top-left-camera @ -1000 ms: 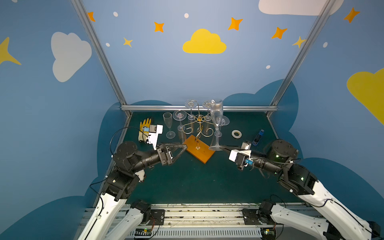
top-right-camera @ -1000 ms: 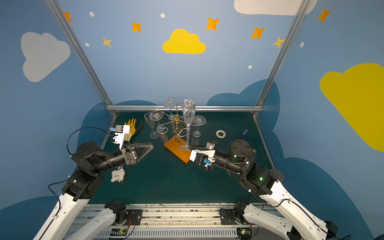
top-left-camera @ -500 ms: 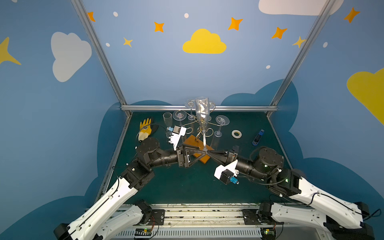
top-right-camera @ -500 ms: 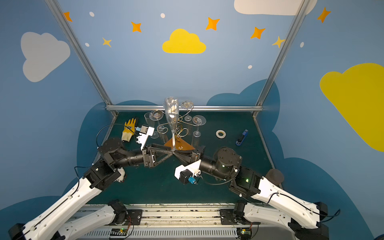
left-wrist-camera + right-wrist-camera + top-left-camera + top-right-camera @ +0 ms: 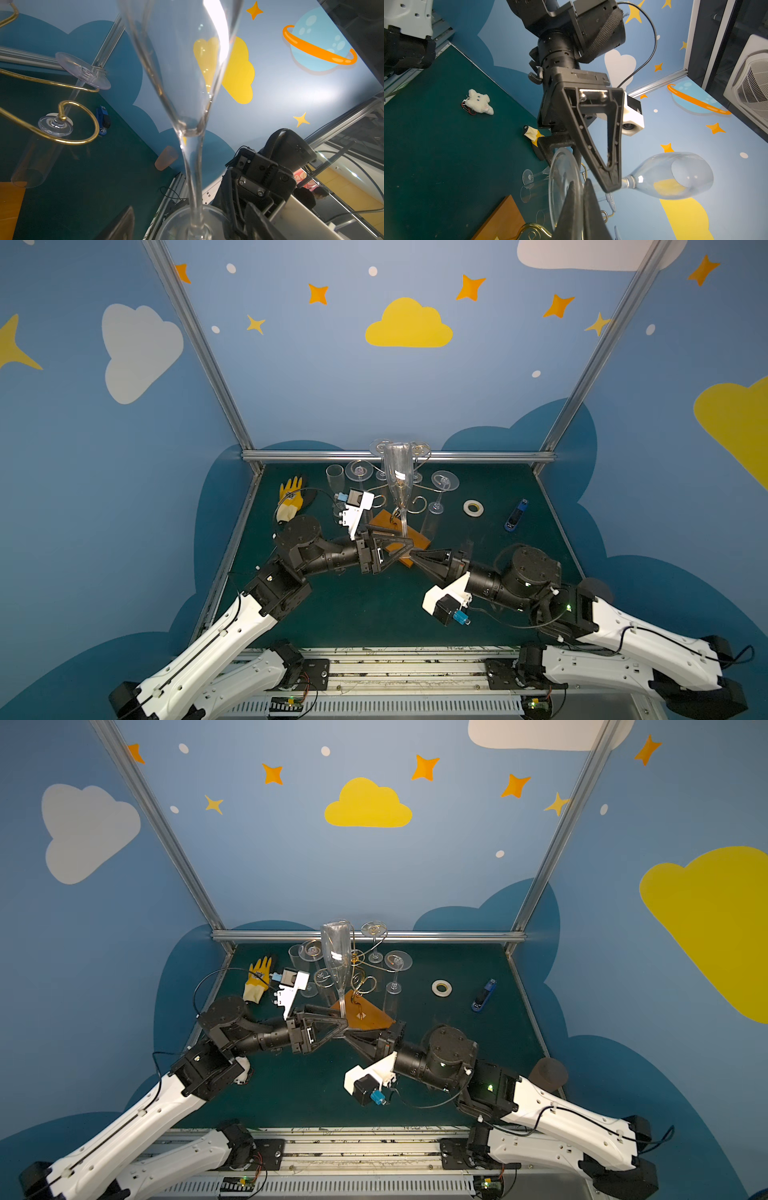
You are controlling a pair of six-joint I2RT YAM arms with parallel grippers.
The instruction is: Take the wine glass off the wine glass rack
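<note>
A clear, tall wine glass (image 5: 398, 472) (image 5: 336, 952) stands upright above the table, in front of the wine glass rack (image 5: 419, 489), a gold wire stand on an orange wooden base (image 5: 365, 1017). My right gripper (image 5: 415, 557) (image 5: 580, 207) is shut on the rim of the glass's round foot (image 5: 560, 187). From the opposite side, my left gripper (image 5: 405, 549) (image 5: 191, 222) is open, one finger on each side of the stem (image 5: 193, 187) just above the foot, with gaps both sides. In the right wrist view its fingers (image 5: 602, 162) cross in front of the stem.
Other glasses (image 5: 444, 483) hang upside down from the rack's arms. A stemmed glass and a yellow glove (image 5: 289, 499) lie at the back left, a tape roll (image 5: 473, 507) and a blue stapler (image 5: 515, 516) at the back right. A white plush toy (image 5: 478, 101) lies front left.
The right arm has carried the glass left and a little nearer me. The left arm swung in to the middle, and its jaws have narrowed around the stem.
</note>
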